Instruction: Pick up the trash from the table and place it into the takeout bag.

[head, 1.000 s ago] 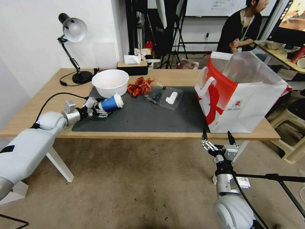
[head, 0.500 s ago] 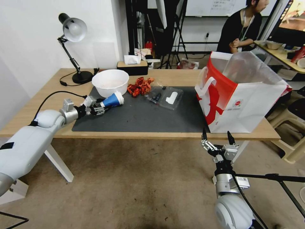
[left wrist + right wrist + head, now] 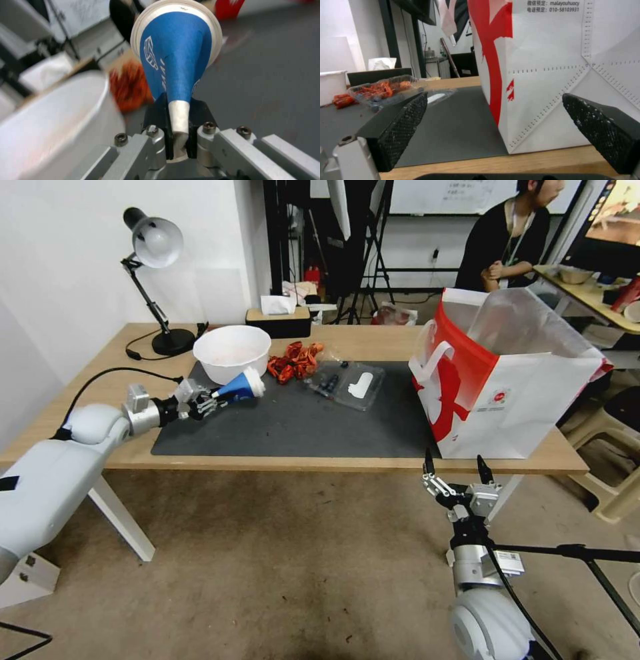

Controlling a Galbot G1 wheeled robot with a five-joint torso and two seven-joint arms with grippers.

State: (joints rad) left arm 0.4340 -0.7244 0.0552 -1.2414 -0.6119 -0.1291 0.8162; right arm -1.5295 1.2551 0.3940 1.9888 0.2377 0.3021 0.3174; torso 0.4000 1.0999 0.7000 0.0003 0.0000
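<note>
the left hand point(image 3: 212, 399) pinches the squashed base of the blue paper cup with a white lid point(image 3: 240, 387), holding it above the dark grey mat point(image 3: 300, 430) on the long light-wood table point(image 3: 373, 340), lid end pointing away from the hand. just beyond it sits a white round bowl point(image 3: 230, 351). the right hand point(image 3: 455, 468) is held open just in front of the table edge, close to the tall white-and-red paper takeout bag point(image 3: 507, 387).

Arm shells: smooth, rounded, pale grey-white.
Left tool point(image 3: 212, 399): silver metal links with hex screws, black finger pads; black cable looping to the wrist.
Right tool point(image 3: 455, 468): pointed black textured pads point(image 3: 401, 125), silver wrist cylinder with a white label.
</note>
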